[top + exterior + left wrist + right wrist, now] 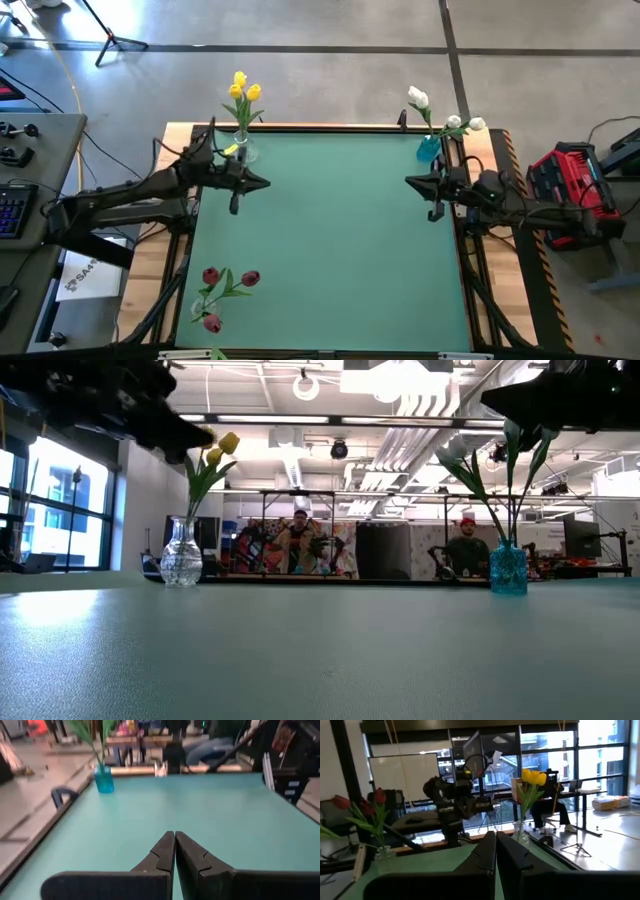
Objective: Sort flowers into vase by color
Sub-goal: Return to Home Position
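Flowers [243,88] stand sorted in 3 vases [429,148].

Table top [330,240] looks smooth and matt, with a bare wood border [143,285]. Clear vase [181,555] is glossy faceted glass, blue vase [508,570] shiny and see-through too.

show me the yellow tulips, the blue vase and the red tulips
yellow tulips [254,92], high view, on one flower head
blue vase [508,572], low view, on the middle of its body
red tulips [250,279], high view, on one flower head
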Available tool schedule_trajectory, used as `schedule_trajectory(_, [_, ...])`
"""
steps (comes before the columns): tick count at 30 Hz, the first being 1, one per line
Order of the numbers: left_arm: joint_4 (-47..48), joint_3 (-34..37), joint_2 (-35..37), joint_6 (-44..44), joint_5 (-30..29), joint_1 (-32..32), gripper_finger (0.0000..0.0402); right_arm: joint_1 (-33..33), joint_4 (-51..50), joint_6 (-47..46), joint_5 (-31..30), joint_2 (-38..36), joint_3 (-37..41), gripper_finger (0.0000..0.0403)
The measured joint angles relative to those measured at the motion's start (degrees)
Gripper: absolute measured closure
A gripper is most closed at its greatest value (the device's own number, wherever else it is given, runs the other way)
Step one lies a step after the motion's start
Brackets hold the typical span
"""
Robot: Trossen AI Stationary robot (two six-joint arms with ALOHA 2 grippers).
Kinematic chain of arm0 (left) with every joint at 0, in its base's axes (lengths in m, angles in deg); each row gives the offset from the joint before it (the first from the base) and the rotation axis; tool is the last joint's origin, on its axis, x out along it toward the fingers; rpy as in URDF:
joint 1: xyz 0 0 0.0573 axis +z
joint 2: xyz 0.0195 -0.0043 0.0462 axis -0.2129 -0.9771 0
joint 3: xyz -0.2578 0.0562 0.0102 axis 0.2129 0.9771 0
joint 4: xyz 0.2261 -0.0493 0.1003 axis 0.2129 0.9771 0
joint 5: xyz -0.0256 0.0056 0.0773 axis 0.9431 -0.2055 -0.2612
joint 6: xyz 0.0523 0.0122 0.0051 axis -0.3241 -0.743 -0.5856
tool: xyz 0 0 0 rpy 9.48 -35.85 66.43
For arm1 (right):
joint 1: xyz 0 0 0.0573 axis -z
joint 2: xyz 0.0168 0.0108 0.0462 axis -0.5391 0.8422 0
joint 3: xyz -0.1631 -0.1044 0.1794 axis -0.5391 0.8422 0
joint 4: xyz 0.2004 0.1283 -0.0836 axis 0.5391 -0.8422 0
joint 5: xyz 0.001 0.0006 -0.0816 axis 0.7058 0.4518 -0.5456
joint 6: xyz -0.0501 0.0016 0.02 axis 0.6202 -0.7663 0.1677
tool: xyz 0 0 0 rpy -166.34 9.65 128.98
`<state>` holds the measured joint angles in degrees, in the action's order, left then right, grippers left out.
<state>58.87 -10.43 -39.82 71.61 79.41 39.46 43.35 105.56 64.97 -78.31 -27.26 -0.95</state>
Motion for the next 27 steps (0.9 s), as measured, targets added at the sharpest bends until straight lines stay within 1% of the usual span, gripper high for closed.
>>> schedule_trajectory(2, [5.5,0.0,3.0,-1.0,0.0,0.3,0.0401,0.0,-0.6,-0.5,0.8,-0.8,0.0,0.0403])
schedule_trajectory(4, [8.7,0.0,5.7,-1.5,0.0,0.3,0.0401,0.0,-1.5,-0.5,1.6,-1.4,0.0,0.0403])
schedule_trajectory(9, [9.8,0.0,10.7,-0.9,0.1,0.1,0.0402,0.0,-2.9,-0.9,1.7,-1.7,0.0,0.0403])
schedule_trajectory(14, [15.9,0.0,16.3,-0.7,-1.9,0.3,0.0401,0.0,-2.4,-2.3,1.9,-1.7,0.0,0.0403])
schedule_trajectory(18, [17.8,0.0,21.2,-0.1,-2.6,0.3,0.0401,0.0,-2.5,-2.4,2.0,-1.7,0.0,0.0403])
schedule_trajectory(22, [20.9,0.0,23.9,1.3,-3.2,0.3,0.0401,0.0,-2.4,-2.0,2.0,-1.7,0.0,0.0403])
schedule_trajectory(27, [19.8,0.0,25.0,3.6,-3.2,-0.3,0.0402,0.0,-2.4,-2.0,2.1,-1.7,0.0,0.0403])
